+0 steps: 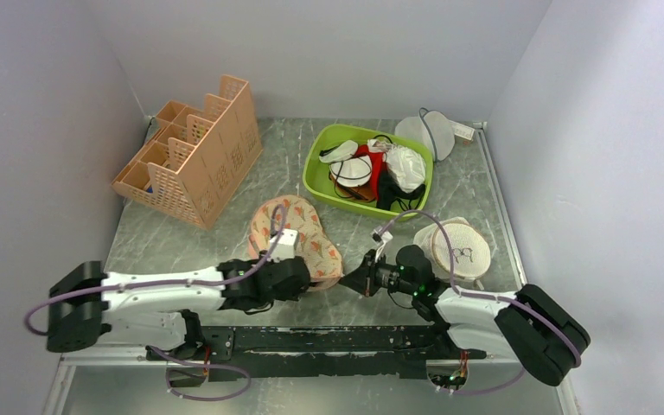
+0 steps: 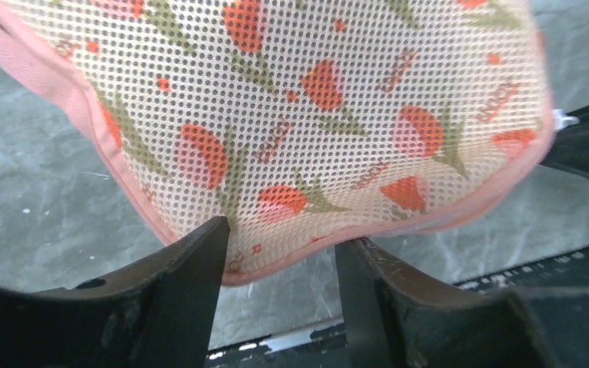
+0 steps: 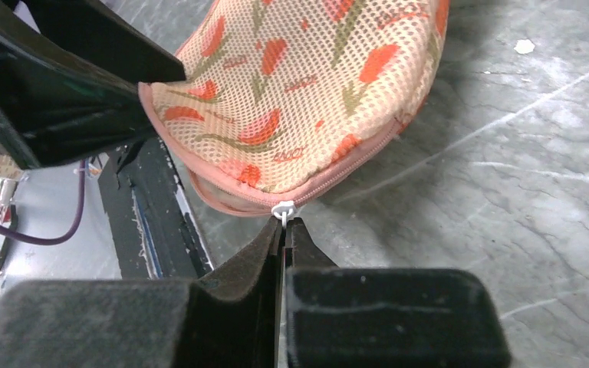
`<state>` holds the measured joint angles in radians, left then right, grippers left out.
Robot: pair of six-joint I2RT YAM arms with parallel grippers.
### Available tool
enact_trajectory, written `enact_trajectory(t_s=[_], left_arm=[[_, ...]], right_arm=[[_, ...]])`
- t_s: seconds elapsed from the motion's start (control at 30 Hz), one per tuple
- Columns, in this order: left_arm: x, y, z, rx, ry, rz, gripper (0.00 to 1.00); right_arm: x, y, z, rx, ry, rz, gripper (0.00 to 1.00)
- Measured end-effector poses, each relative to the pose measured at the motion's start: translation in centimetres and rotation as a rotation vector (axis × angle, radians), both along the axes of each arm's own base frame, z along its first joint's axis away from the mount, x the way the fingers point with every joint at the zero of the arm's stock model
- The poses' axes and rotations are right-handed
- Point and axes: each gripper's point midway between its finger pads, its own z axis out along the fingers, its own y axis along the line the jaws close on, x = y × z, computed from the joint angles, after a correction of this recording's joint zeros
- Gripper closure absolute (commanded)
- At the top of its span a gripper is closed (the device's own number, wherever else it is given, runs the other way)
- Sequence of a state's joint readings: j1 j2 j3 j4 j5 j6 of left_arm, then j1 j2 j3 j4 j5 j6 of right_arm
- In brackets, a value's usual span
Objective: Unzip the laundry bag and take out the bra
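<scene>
Right gripper (image 3: pixel 285 228) is pinched tight on the white zip pull (image 3: pixel 284 208) of the laundry bag (image 3: pixel 299 100). Left gripper (image 2: pixel 280 249) stands wide, straddling the bag's near edge. Green bin (image 1: pixel 316 164) lies beyond; a round mesh pouch (image 1: pixel 462 251) sits just behind the right gripper.

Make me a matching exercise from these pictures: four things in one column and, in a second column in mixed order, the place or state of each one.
Things
1. laundry bag
2. green tub
3. peach organizer
4. right gripper

Places or states
A. at the back left of the table
B. shut on the white zip pull
C. full of mixed garments
D. at the near middle of the table, near end held up

Pairs: 1-D, 2-C, 3-A, 4-B
</scene>
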<state>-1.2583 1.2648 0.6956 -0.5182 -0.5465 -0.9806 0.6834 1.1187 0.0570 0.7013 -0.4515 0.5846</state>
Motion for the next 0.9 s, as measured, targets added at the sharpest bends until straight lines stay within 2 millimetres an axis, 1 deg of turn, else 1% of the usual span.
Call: enact_trajectory(t_s=[0.1, 0.17, 0.23, 0.33, 0.43, 0.53, 0.63, 0.8, 0.9], left_arm=[[-0.2, 0.8, 2.2, -0.074, -0.026, -0.004, 0.32], [-0.4, 1.4, 3.8, -0.123, -0.045, -0.002, 0.31], [-0.4, 1.8, 4.9, -0.153, -0.061, 0.003, 0.31], [-0.5, 2.7, 5.7, -0.166, -0.073, 0.007, 0.31], [-0.5, 2.9, 6.3, -0.169, -0.085, -0.012, 0.31], [-0.6, 1.8, 6.5, -0.173, -0.092, -0.069, 0.30], [-0.6, -0.5, 5.9, -0.145, -0.074, -0.151, 0.30], [-0.1, -4.6, 3.5, -0.030, -0.023, -0.253, 0.30], [0.2, -5.7, 2.1, 0.019, -0.014, -0.292, 0.30]], right_arm=[[-0.4, 0.6, 0.5, 0.016, -0.012, 0.012, 1.00], [-0.5, 0.8, 0.4, 0.016, -0.009, 0.016, 1.00], [-0.7, 1.0, 0.1, 0.006, 0.004, 0.025, 1.00], [-0.7, 1.3, -0.3, -0.003, 0.015, 0.033, 1.00], [-0.7, 1.6, -0.3, 0.000, 0.019, 0.039, 1.00], [-0.9, 1.9, -0.1, 0.011, 0.020, 0.047, 1.00], [-1.2, 2.3, 0.1, 0.019, 0.017, 0.058, 1.00], [-1.5, 2.6, 0.6, 0.029, 0.004, 0.061, 1.00], [-1.6, 2.7, 1.0, 0.038, -0.006, 0.059, 1.00]])
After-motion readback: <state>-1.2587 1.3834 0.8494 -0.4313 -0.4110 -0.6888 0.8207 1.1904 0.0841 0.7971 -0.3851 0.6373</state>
